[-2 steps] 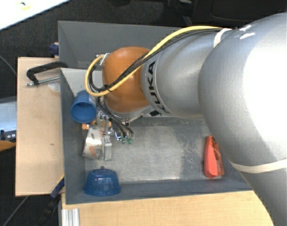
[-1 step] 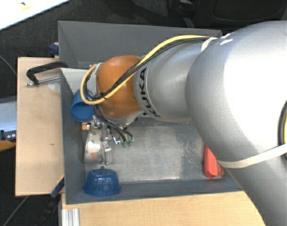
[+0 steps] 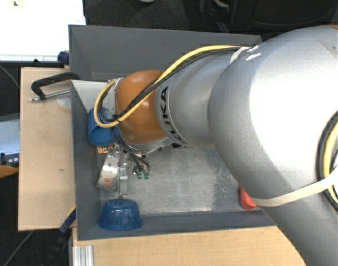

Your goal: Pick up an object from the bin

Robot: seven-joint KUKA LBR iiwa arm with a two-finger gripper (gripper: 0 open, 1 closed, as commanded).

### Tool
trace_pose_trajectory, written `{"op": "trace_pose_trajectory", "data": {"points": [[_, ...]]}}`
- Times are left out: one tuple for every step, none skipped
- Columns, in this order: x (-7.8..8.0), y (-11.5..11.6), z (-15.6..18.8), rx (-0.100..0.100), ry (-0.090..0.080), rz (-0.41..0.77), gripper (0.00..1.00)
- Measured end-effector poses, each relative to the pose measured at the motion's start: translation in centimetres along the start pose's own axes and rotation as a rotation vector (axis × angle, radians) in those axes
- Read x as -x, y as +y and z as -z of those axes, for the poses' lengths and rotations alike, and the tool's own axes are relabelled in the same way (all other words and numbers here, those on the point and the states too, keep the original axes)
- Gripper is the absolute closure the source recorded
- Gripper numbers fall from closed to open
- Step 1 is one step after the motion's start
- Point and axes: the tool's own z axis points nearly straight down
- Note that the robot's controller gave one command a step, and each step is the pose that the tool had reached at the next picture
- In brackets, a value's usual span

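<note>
- End effector (image 3: 123, 168) low in left part of bin (image 3: 158, 49), under big arm. Can't tell if wide or narrow.
- Nearest thing: small clear crinkly thing (image 3: 108, 175) with orange bit, just beside it.
- Blue cup (image 3: 119, 215) upside down, lower left, near.
- Blue round thing (image 3: 96, 131) by left wall.
- Red thing (image 3: 246, 199) well apart, lower right.
- Might go wrong: crinkly thing looks soft, may slip or squash. Wall and blue cup close, easy bump.

Reading as matt grey sheet metal on the bin (image 3: 158, 46), scuffing paler across its floor. Showing smooth satin silver casing on the arm (image 3: 280, 110), glossy orange cover (image 3: 137, 107) at its wrist. Appearing smooth, translucent plastic in the blue cup (image 3: 119, 215). Looking smooth-sheathed along the yellow cable (image 3: 202, 53).
</note>
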Motion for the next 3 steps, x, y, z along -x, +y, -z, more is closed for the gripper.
{"op": "trace_pose_trajectory", "data": {"points": [[0.0, 0.0, 0.0, 0.0, 0.0, 0.0, 1.0], [0.0, -0.03, 0.19, 0.0, -0.001, -0.001, 1.0], [-0.03, -0.08, 0.38, 0.0, -0.002, -0.002, 1.0]]}}
